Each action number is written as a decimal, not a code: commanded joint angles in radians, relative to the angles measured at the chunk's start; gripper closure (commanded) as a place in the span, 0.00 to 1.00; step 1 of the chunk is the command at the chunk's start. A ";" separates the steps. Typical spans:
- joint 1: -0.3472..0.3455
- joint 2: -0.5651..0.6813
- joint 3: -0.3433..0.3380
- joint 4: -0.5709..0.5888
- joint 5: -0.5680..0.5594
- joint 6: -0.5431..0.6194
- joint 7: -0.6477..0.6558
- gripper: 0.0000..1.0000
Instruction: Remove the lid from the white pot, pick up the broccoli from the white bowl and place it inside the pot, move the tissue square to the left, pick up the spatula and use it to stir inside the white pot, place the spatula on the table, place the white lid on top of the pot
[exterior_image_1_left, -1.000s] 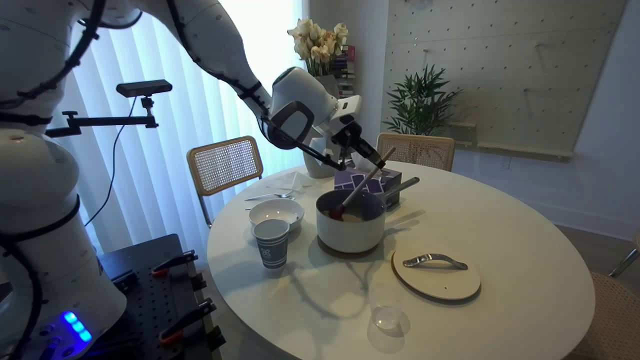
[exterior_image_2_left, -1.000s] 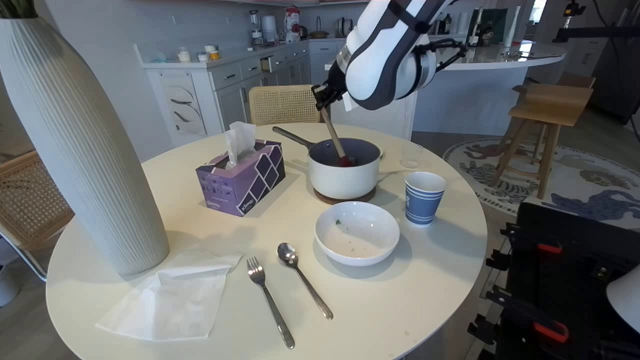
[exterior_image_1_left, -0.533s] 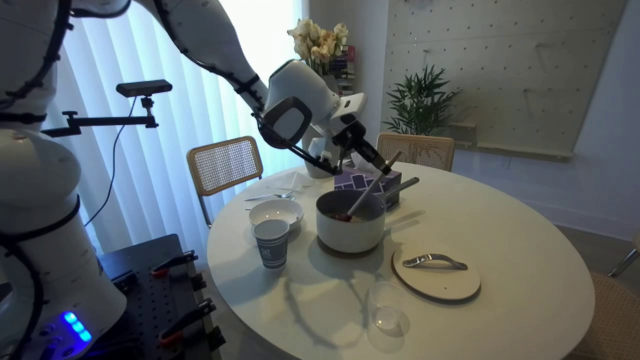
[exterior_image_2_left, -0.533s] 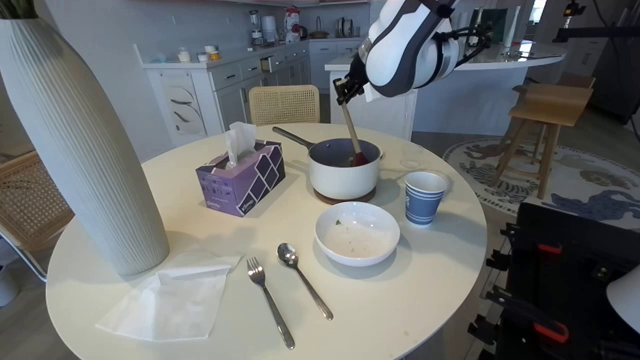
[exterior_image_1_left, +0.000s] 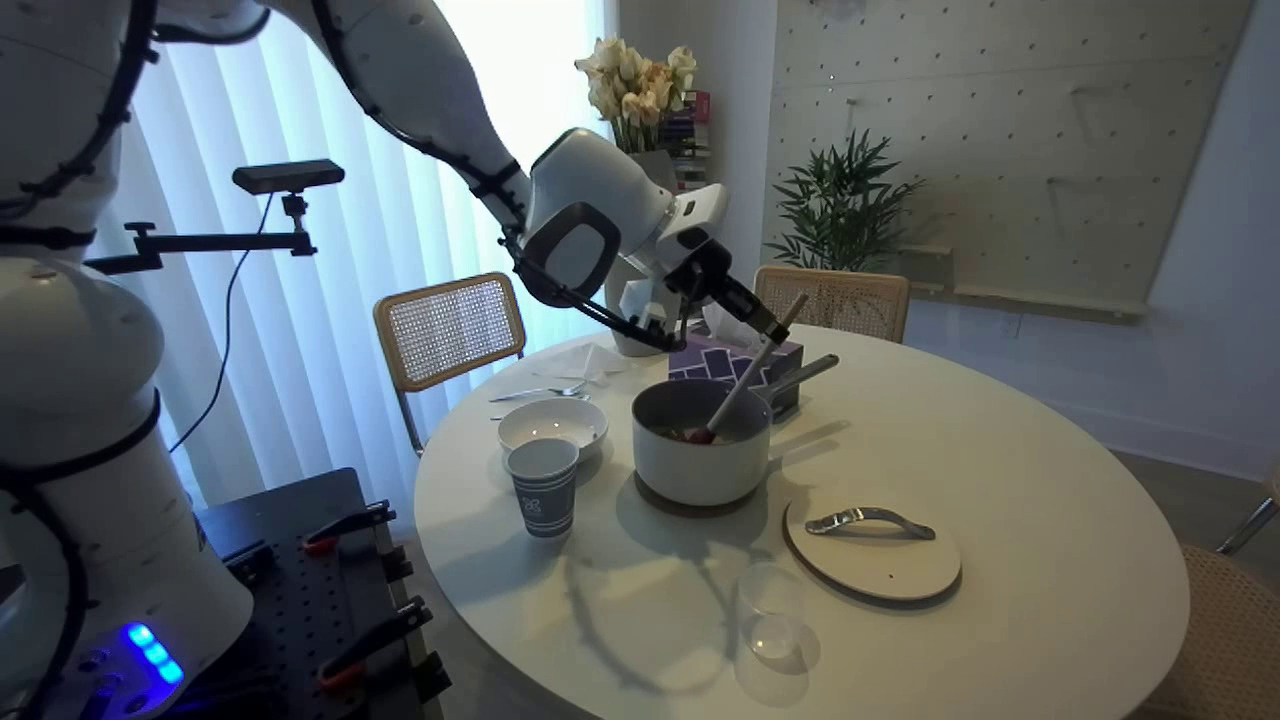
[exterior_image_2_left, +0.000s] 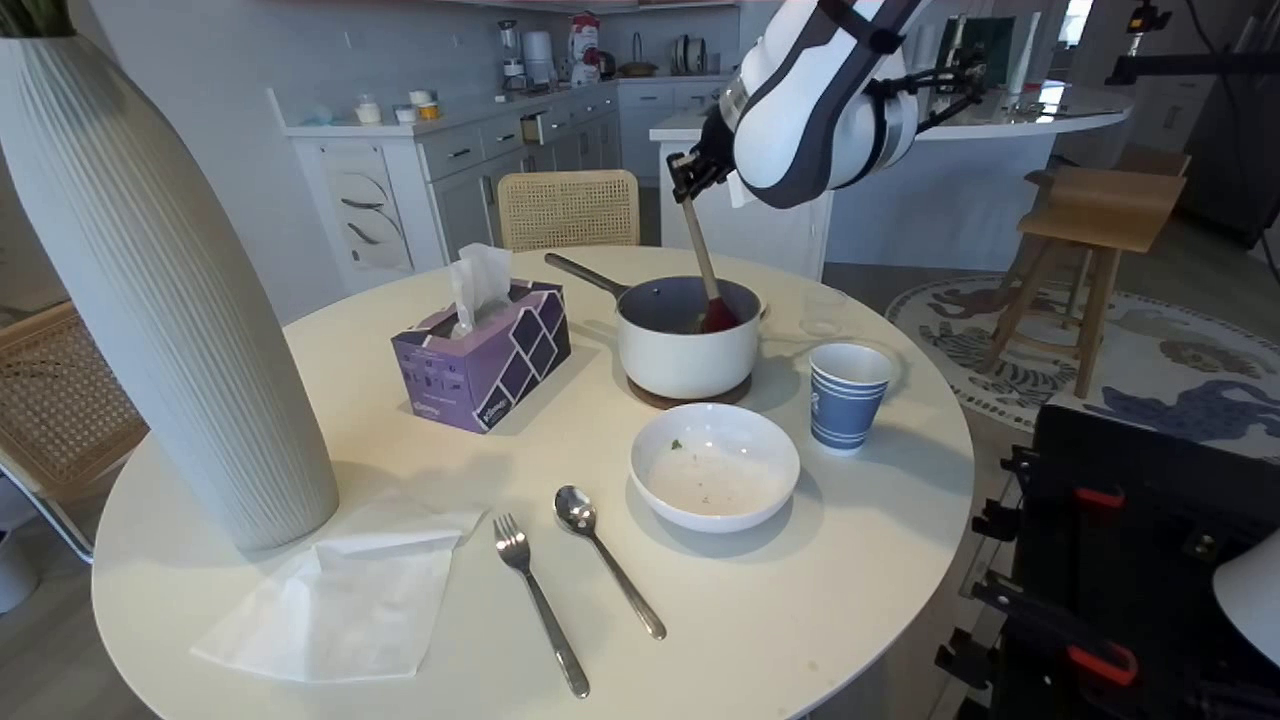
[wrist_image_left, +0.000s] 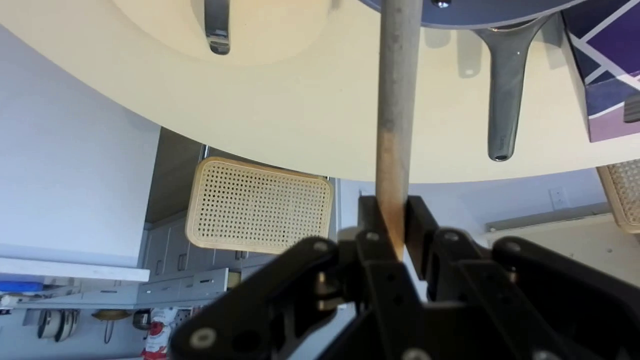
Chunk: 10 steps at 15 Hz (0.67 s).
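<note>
Both the black two-fingered gripper (exterior_image_1_left: 776, 330) and the wooden-handled, red-headed spatula (exterior_image_1_left: 744, 380) have shifted toward the right of the frame in both exterior views since a second ago.

In an exterior view, one white-walled, dark-lined round pot (exterior_image_1_left: 700, 475) stands at mid-frame. The single spatula slants into it, handle leaning to the upper right, red head down inside (only part of that head shows above the near rim). One metal-handled off-white lid (exterior_image_1_left: 880, 560) lies flat on the round white table (exterior_image_1_left: 1060, 580) at the lower right, with one clear cup (exterior_image_1_left: 771, 610) to its lower left. The white jointed arm (exterior_image_1_left: 430, 80) reaches in from the upper left, sloping down to the right, its gripper pointing down and right.

In an exterior view, one shallow white bowl (exterior_image_2_left: 715, 513) sits near the centre, one blue-striped paper cup (exterior_image_2_left: 849, 400) to its upper right, and one purple tissue box (exterior_image_2_left: 505, 355) left of centre. Below are one metal fork (exterior_image_2_left: 544, 610), one metal spoon (exterior_image_2_left: 614, 567) and, at the lower left, one white tissue square (exterior_image_2_left: 350, 610). The arm slants from the top edge down and leftward.

In the wrist view, two fingers (wrist_image_left: 370, 215), close together near the bottom centre, press on both sides of the spatula's handle, which runs to the top edge.
</note>
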 joint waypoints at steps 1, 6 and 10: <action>0.073 0.065 -0.043 0.074 0.039 0.022 0.010 0.96; 0.159 0.146 -0.085 0.188 0.075 0.025 0.037 0.96; 0.159 0.133 -0.035 0.162 0.060 0.021 0.062 0.96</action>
